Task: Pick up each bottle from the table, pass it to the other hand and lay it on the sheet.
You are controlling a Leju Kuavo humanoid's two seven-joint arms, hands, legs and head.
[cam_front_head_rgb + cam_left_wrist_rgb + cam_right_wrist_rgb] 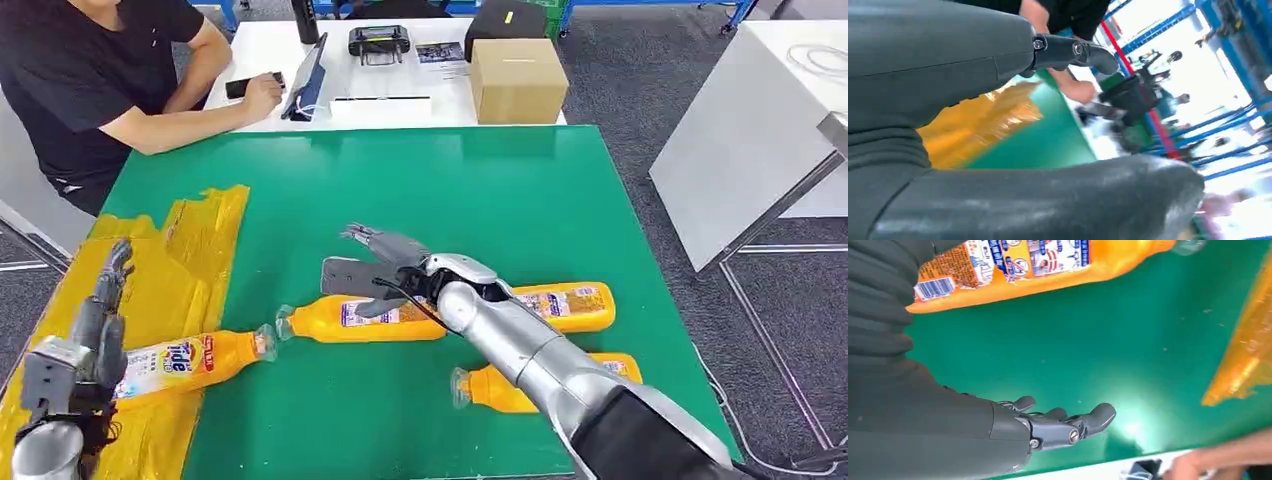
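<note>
Hovering well above the green table (520, 200), the right hand (385, 268) had its fingers (1083, 422) spread and held nothing. Directly beneath and a little toward the robot from its palm lay the middle bottle (400, 318), on its side, its long axis running across the hand's reach, cap end toward the robot's left and base toward its right. Behind the same forearm lay a second bottle (500, 390), also on its side, closer to the robot's body. Well off to that hand's left, the yellow sheet (190, 260) carried a third bottle (190, 360), already laid down. Beside it the left hand (95, 330) stood with fingers straight and apart, empty. By my judgement the right hand was far nearer the middle bottle and should close across its body.
</note>
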